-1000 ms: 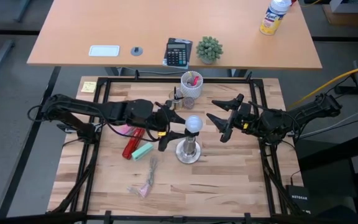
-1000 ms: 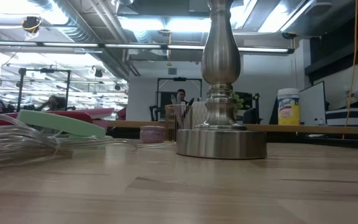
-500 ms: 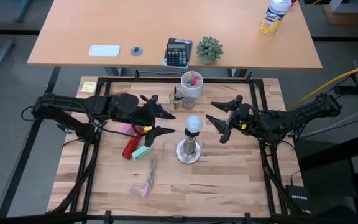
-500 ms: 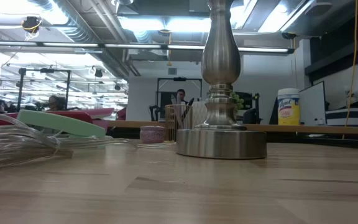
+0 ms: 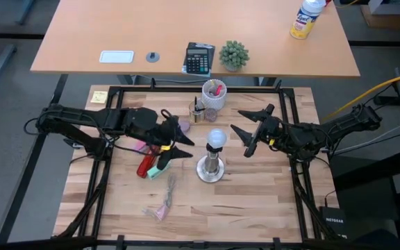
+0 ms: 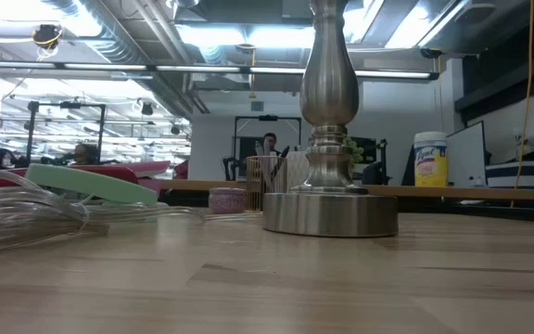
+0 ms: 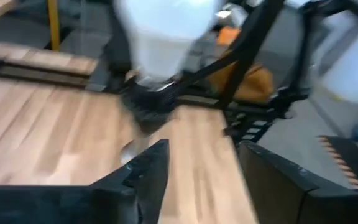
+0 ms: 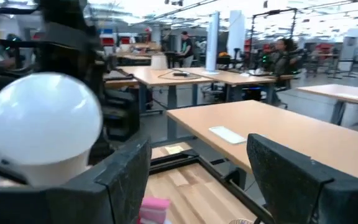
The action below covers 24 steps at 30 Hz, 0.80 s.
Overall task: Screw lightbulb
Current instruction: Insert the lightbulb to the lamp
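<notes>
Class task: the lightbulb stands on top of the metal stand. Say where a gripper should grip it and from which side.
Grip the lightbulb on its round globe, fingers level on opposite sides, since its base sits hidden in the upright metal stand. Probably approach from the right: the open right gripper already faces it.

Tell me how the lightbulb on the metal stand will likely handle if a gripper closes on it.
The lightbulb has a smooth, round frosted globe, so fingers may slip on it. It looks thin-walled, probably light and fragile, so a gentle squeeze seems wise. It sits atop the tall, narrow socket stand, whose wide round base looks heavy; a sideways push would probably not tip it easily.
</notes>
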Tool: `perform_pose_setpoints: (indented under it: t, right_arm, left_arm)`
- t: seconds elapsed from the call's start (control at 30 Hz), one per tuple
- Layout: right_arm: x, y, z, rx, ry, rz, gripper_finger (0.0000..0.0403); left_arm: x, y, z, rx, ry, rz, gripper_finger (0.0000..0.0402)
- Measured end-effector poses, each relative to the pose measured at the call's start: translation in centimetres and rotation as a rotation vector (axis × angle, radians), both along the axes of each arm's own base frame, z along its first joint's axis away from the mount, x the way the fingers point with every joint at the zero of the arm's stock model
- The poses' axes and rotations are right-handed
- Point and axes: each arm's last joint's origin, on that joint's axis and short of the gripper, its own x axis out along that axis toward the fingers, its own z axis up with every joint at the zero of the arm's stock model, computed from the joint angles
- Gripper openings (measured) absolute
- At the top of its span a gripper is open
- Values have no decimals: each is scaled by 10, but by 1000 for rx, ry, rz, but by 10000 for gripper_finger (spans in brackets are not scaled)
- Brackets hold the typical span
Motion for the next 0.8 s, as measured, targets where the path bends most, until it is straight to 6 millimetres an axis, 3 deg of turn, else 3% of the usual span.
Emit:
perform_pose_setpoints:
  t: [0.17, 0.43, 0.57, 0.8]
  right_arm:
    - [-1, 0, 1, 28, -18, 9, 219]
    - [0, 2, 2, 19, -32, 109, 77]
    - [1, 3, 2, 18, -39, 123, 11]
    - [1, 5, 6, 16, -76, 192, 32]
  left_arm:
    - [0, -9, 7, 62, -96, -54, 129]
    - [5, -27, 8, 180, -181, -143, 18]
    - [19, -34, 9, 181, -280, -146, 9]
    - [34, -36, 6, 153, -340, -59, 3]
